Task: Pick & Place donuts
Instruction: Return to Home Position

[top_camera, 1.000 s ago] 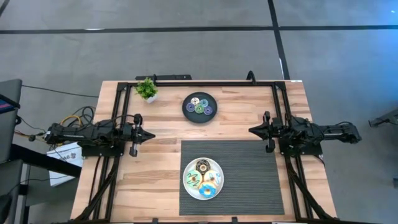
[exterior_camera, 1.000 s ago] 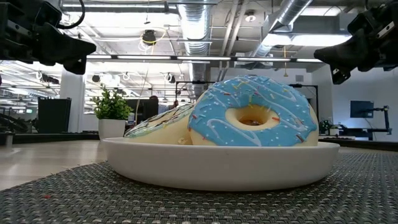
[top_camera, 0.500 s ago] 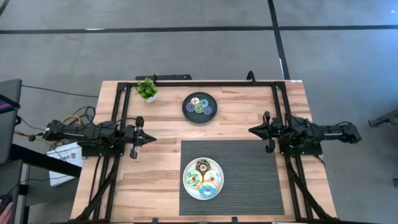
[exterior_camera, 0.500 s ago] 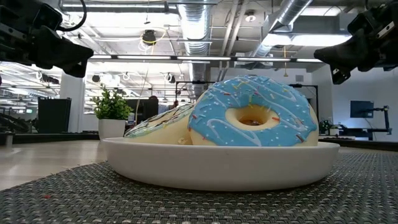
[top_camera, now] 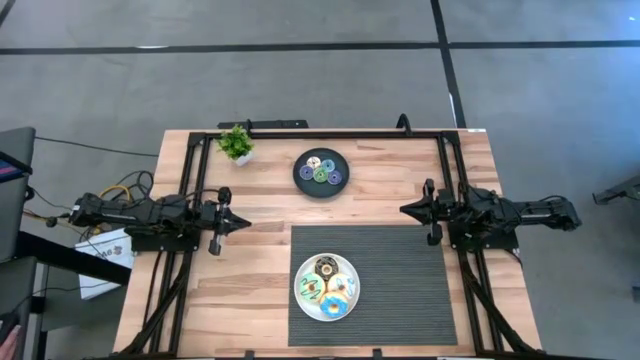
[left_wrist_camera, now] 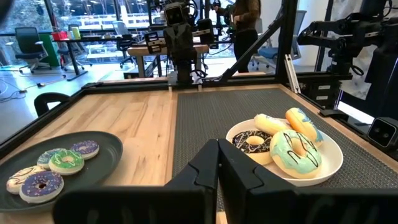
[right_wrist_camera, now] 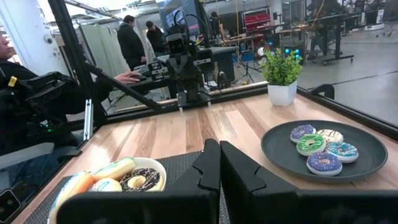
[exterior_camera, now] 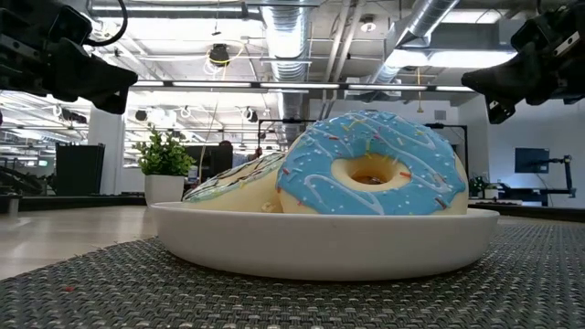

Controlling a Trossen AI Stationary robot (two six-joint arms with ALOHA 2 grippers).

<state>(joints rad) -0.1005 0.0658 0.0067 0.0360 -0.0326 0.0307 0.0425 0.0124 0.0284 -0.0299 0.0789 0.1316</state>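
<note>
Blue donut [exterior_camera: 370, 164] half-hides white-green donut [exterior_camera: 233, 183] on white plate [exterior_camera: 320, 242].

One camera hangs high and looks straight down on the whole table [top_camera: 255, 255]. One sits low on the mat [exterior_camera: 475, 292], so near the white plate [exterior_camera: 320, 242] that the blue donut [exterior_camera: 315, 174] looks huge. Each wrist camera looks across the table. All four see the white plate.

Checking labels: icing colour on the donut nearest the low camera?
Blue donut: light blue, white drizzle, coloured sprinkles. Low view shows it best.
</note>
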